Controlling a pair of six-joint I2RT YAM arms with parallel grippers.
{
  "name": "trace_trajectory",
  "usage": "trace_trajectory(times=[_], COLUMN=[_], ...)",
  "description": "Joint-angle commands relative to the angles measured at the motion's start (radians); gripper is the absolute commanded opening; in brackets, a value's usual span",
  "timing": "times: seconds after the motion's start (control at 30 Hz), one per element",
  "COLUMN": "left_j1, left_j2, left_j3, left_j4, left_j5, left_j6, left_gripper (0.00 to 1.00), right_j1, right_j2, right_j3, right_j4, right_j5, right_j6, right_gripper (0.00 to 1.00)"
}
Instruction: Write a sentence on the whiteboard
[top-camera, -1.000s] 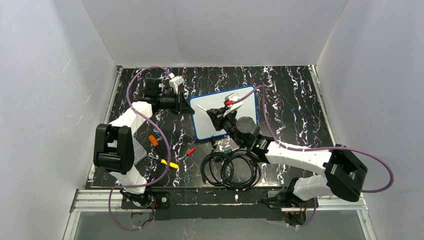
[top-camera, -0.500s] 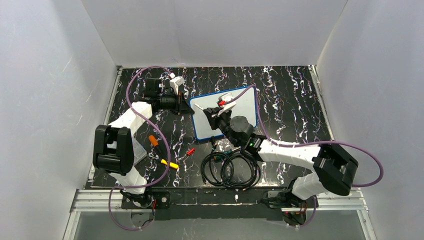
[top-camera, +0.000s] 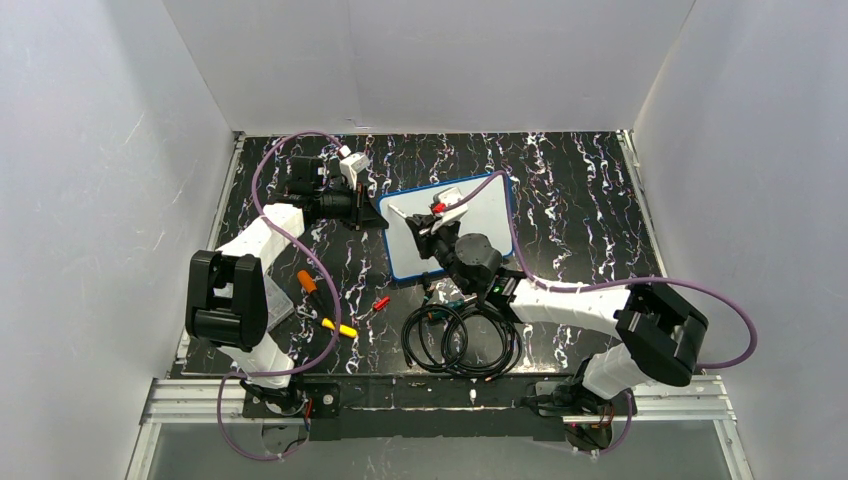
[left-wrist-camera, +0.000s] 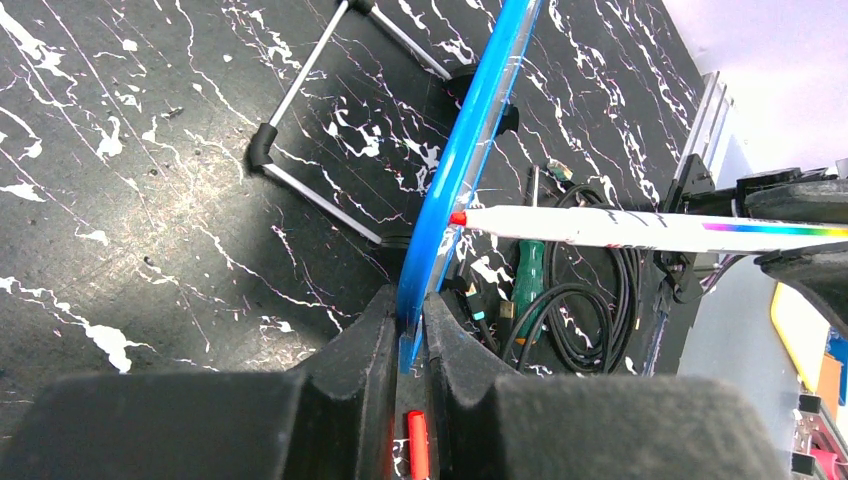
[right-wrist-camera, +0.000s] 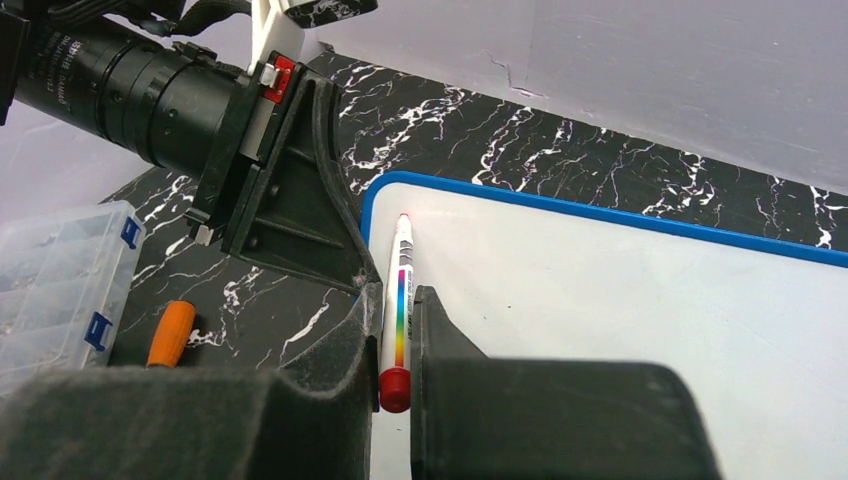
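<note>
while the left gripper (left-wrist-camera: 410, 312) clamps the blue edge of the whiteboard (right-wrist-camera: 620, 300), the right gripper (right-wrist-camera: 397, 300) is closed on a marker (right-wrist-camera: 402, 255)
board sits mid frame in the top view, on a wire stand (left-wrist-camera: 300, 190). marker runs straight up the right wrist frame, red tip at the board's upper left corner, left gripper crowding it. white face opens to the right. coiled cables (top-camera: 462, 340) below the board, organiser box (right-wrist-camera: 55, 270) and orange-handled tool (right-wrist-camera: 168, 335) lower left.
</note>
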Motion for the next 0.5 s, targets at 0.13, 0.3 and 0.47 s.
trace_trajectory(times=[0.13,0.3,0.47], left_j1=[-0.006,-0.006,-0.007], left_j2=[-0.066,-0.067,-0.067], left_j3=[0.008,0.008,0.007], left_j4=[-0.033,-0.034,-0.036], left_j5=[-0.001,-0.001,-0.001], left_j6=[0.020,0.020,0.020], left_gripper=[0.00,0.00,0.00], right_j1=[0.015,0.032,0.039], right_j2=[-0.032,-0.052,-0.067], right_j3=[-0.013,-0.048,-0.060], right_j4=[0.024,0.007,0.016], right_j5=[0.065,0.094,0.099], right_j6=[-0.007,-0.001,0.001], right_gripper=[0.01,0.01,0.01])
